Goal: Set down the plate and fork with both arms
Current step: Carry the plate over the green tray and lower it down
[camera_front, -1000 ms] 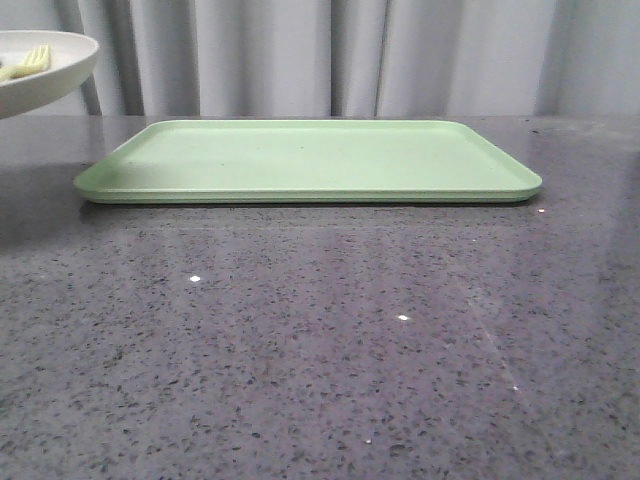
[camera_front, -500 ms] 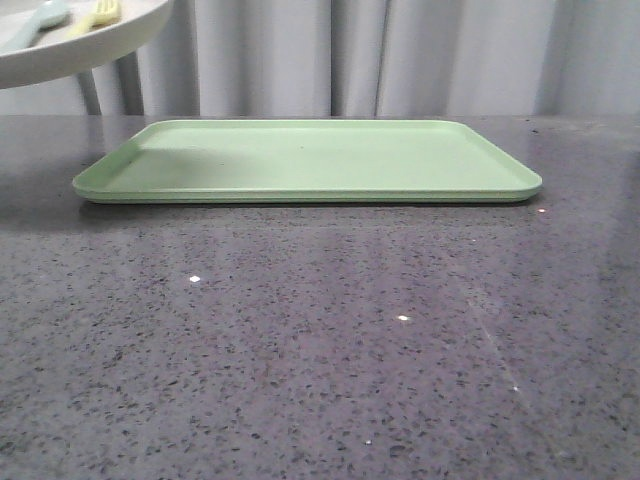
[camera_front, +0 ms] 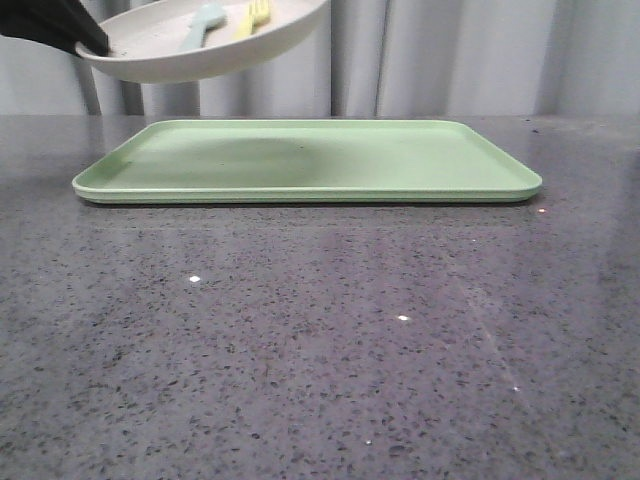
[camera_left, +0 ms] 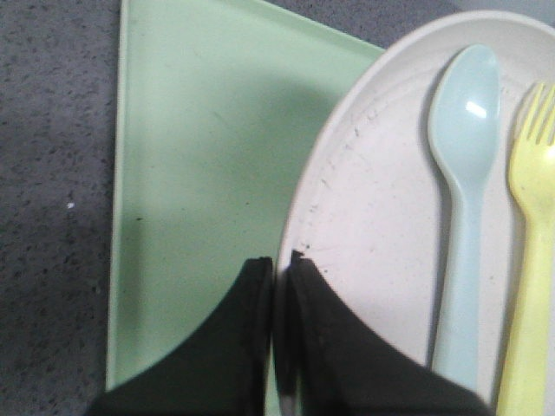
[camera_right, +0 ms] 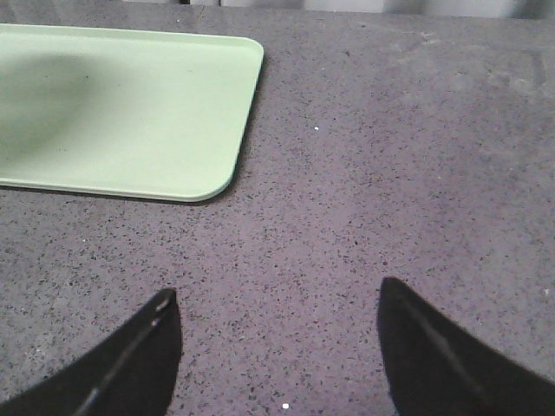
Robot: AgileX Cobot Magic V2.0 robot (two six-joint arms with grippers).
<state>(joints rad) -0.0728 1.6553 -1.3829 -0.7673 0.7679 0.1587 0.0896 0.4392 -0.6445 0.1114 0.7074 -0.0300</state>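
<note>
In the front view, the plate (camera_front: 200, 45) is held in the air above the far left part of the green tray (camera_front: 310, 165), gripped at its left rim by the left gripper (camera_front: 60, 28), and tilted slightly; the fork (camera_front: 255, 15) and a pale blue spoon (camera_front: 203, 22) are seen lying in it, and the plate's shadow falls on the tray's left half. In the left wrist view, the jaws of the left gripper (camera_left: 277, 303) are clenched on the plate's rim (camera_left: 347, 217), with the tray directly below; the fork (camera_left: 531, 260) and spoon (camera_left: 464, 217) are laid side by side, long axes parallel, tines and bowl pointing away from the jaws. In the right wrist view, the right gripper (camera_right: 277, 347) is seen with jaws released and holding nothing, over bare worktop (camera_right: 390, 173) right of the tray's corner (camera_right: 130, 113). The fork is judged nearer the left arm, and no handover to the right seems called for. No writing or brand is visible.
</note>
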